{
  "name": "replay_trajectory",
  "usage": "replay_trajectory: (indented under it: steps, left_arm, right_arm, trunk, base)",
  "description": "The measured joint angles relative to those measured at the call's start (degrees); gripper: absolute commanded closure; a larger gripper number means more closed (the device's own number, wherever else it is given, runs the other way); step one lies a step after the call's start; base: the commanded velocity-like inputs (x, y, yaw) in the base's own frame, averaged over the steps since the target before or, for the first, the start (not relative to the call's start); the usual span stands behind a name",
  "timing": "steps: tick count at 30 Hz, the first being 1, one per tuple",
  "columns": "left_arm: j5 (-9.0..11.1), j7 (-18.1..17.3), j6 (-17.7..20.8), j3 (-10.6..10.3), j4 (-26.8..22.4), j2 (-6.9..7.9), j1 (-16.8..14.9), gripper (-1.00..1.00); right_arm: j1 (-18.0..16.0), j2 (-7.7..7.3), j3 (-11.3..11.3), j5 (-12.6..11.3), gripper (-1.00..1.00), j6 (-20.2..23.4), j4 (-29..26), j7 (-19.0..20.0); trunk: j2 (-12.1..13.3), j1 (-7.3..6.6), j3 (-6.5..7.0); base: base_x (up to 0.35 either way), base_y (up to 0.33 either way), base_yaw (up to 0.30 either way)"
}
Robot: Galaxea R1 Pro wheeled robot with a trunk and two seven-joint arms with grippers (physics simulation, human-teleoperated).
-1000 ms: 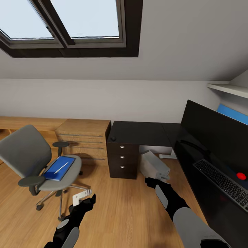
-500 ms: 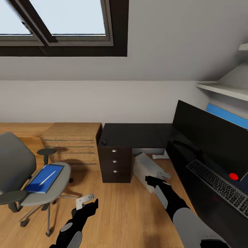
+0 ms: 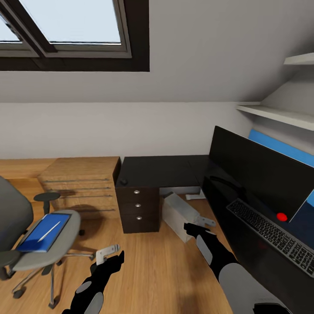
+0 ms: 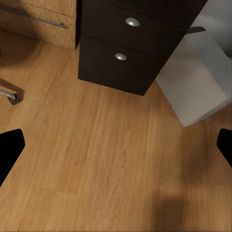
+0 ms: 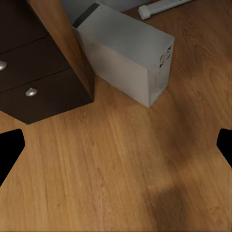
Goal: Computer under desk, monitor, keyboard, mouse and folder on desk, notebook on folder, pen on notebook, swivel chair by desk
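Note:
The black L-shaped desk (image 3: 165,170) runs from its drawer unit (image 3: 137,205) round to the right. On it stand the monitor (image 3: 257,174) and the keyboard (image 3: 270,235); the small dark mouse (image 3: 124,181) sits on its left corner. The grey computer (image 3: 181,213) stands on the floor beside the drawers, also seen as computer (image 5: 125,58). At the left, the swivel chair (image 3: 26,257) carries the blue folder (image 3: 35,237) with the white pen (image 3: 49,231) on top. I cannot make out the notebook. My left gripper (image 3: 107,255) and right gripper (image 3: 198,224) hover open over the floor, holding nothing.
A light wooden chest (image 3: 83,185) stands left of the drawer unit. White shelves (image 3: 279,115) hang above the monitor, and a blue back panel (image 3: 279,148) shows behind it. A white strip (image 5: 162,7) lies on the floor behind the computer. Bare wooden floor (image 3: 152,266) lies between chair and desk.
The whole view has swung to the right, so the chair, chest and desk sit further left in the picture. Both arms keep the same pose and both grippers stay open.

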Motion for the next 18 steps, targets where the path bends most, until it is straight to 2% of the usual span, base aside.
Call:
replay_trajectory:
  steps: [18]
  left_arm:
    - [-0.09, -0.02, 0.00, -0.13, -0.02, 0.00, 0.00, -1.00]
  right_arm:
    - [0.00, -0.26, 0.00, 0.11, -1.00, -0.01, -0.09, 0.03]
  trunk:
    - [0.00, -0.02, 0.00]
  base:
    - [0.258, 0.000, 0.000]
